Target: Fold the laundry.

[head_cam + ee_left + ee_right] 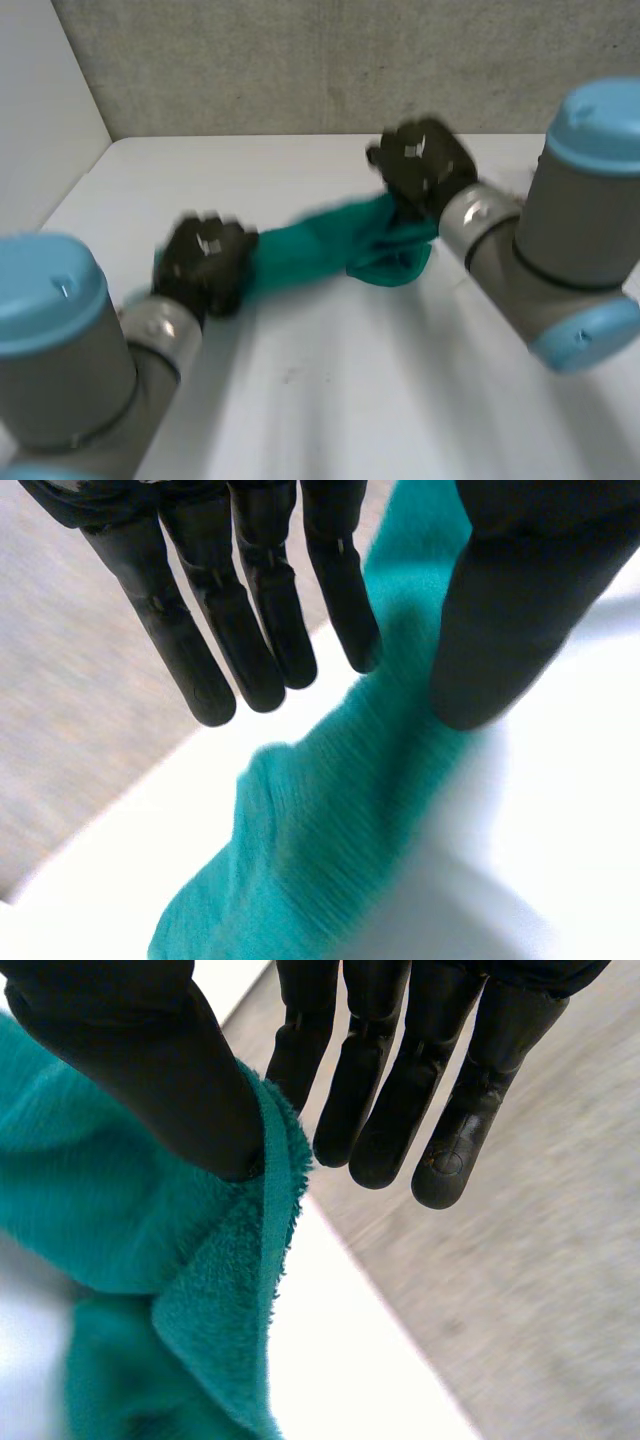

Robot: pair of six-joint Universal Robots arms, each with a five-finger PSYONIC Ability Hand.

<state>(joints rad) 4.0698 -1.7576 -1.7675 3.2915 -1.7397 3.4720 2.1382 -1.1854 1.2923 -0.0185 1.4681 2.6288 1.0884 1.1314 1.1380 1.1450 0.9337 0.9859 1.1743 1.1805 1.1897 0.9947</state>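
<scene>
Grey concrete wall point(300, 60) stands behind the white bench point(330, 400), and a green towel point(310, 250) is strung across it between the two hands, bunched into a loose rope instead of lying flat. At the near left, the left hand point(205, 262) has the towel's left end. Its wrist view shows the cloth running up between the thumb and the straight fingers point(250, 630), with the thumb pressed on the cloth, so the end looks pinched and not just draped. The middle of the towel sags toward the bench, and a fold hangs down near its right end. At the far right, the right hand point(425, 165) takes the other end. There the thumb bears on the hemmed edge and clamps it against the nearest of the straight fingers point(400, 1090), while the others stand clear of the cloth. By my reading the step in hand is spreading out: the towel is gripped at both ends but no flat fold has been made. The next move calls for drawing the ends apart and laying the cloth smooth on the bench. Both pinches need to hold, since the thick pile could slip free.
</scene>
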